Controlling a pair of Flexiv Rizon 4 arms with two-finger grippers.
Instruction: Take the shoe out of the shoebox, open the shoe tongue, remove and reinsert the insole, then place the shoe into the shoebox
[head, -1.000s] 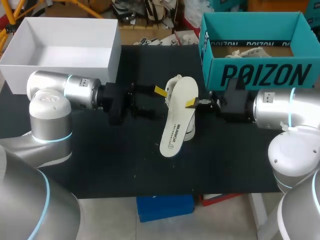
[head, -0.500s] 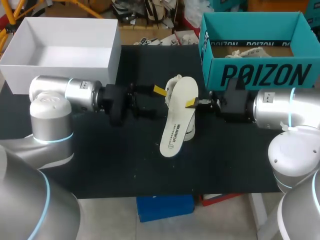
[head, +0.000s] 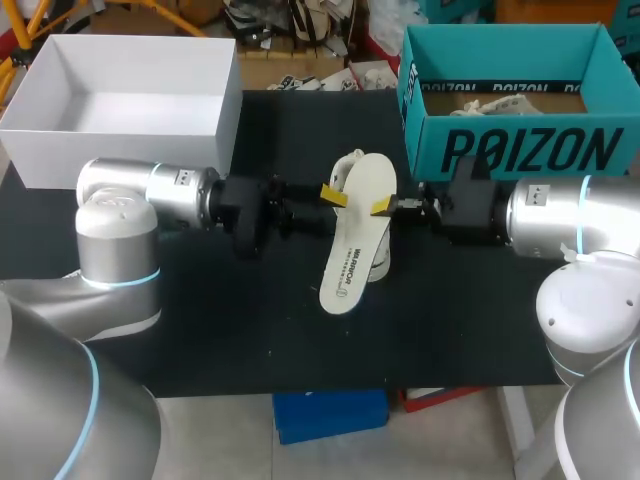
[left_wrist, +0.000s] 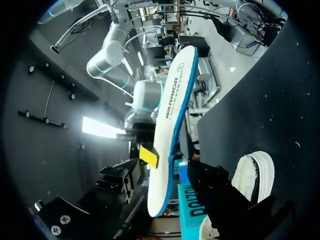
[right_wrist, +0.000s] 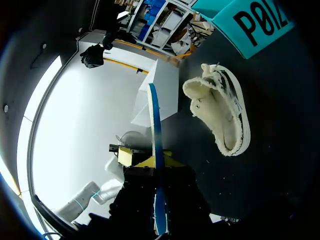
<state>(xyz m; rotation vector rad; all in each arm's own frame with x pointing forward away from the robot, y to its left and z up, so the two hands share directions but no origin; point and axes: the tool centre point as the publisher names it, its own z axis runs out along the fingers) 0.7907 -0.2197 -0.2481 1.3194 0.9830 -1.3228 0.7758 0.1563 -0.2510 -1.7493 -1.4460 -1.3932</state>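
Observation:
The white insole (head: 358, 235) hangs tilted over the middle of the black table, with my right gripper (head: 385, 207) shut on its right edge. Under its far end the cream shoe (head: 346, 168) lies on the table. My left gripper (head: 333, 194) is open at the insole's left edge, beside the shoe, with that edge between its fingers. In the left wrist view the insole (left_wrist: 170, 125) stands ahead and the shoe (left_wrist: 256, 172) lies close beside a dark finger. Seen from the right wrist, the insole (right_wrist: 156, 145) runs edge-on between that gripper's fingers, the shoe (right_wrist: 220, 117) beyond it.
The teal shoebox (head: 520, 150) stands at the back right, close behind my right arm. A white open box (head: 130, 95) stands at the back left. Bare black tabletop (head: 230, 320) lies in front of both arms.
My left arm has slid right, bringing its gripper up to the insole and shoe, and its fingers have drawn closer together. The right arm and the insole have stayed put.

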